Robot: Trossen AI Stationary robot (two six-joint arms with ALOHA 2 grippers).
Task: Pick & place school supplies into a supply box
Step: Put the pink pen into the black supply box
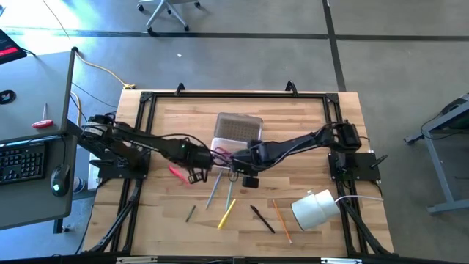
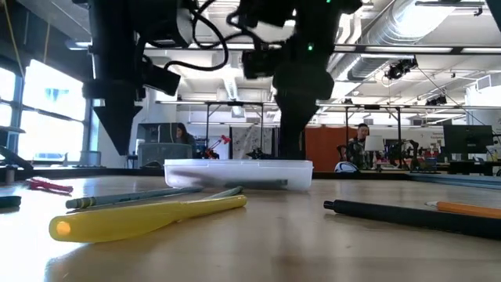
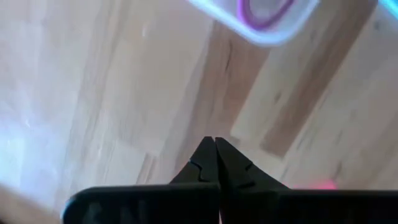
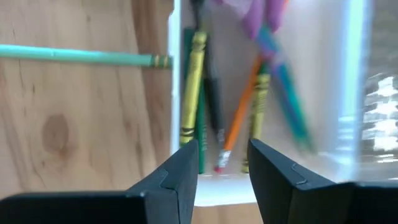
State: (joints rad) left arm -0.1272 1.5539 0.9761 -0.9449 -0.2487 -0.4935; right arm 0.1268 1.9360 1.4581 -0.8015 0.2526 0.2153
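- Lying nearest the low camera, a yellow marker [image 2: 149, 217] is recorded flat on the wooden table [image 1: 308, 121], with a grey-green pencil [image 2: 125, 197] just behind it and a black pen [image 2: 407, 215] to one side; these school supplies are judged not yet collected.
- An orange pencil [image 1: 281, 220] and further loose pens are noted on the front half of the table in the high view, and a red marker [image 1: 176, 172] just beside the left arm.
- A white roll [image 1: 315, 209] is listed near the right front corner, well apart from the box.
- The supply box [image 1: 236, 130] is placed at mid-table with its lid [image 1: 239, 126] folded back, presumably so items can be dropped in from above.
- The right gripper [image 4: 221, 168] is held over the box's open end, fingers apart and empty; crayons, an orange pencil and purple-handled scissors [image 4: 261, 15] are seen inside the box, with a green pencil [image 4: 78, 56] on the wood just outside its wall.
- The left gripper [image 3: 215, 163] is held above bare wood beside the box, fingers together on nothing, and is judged to be moving.
- The surface is catalogued as pale butcher-block within a black frame.
- Beyond the table, a concrete floor, a desk with a keyboard [image 1: 22, 158], and an open workshop with seated people are noted.
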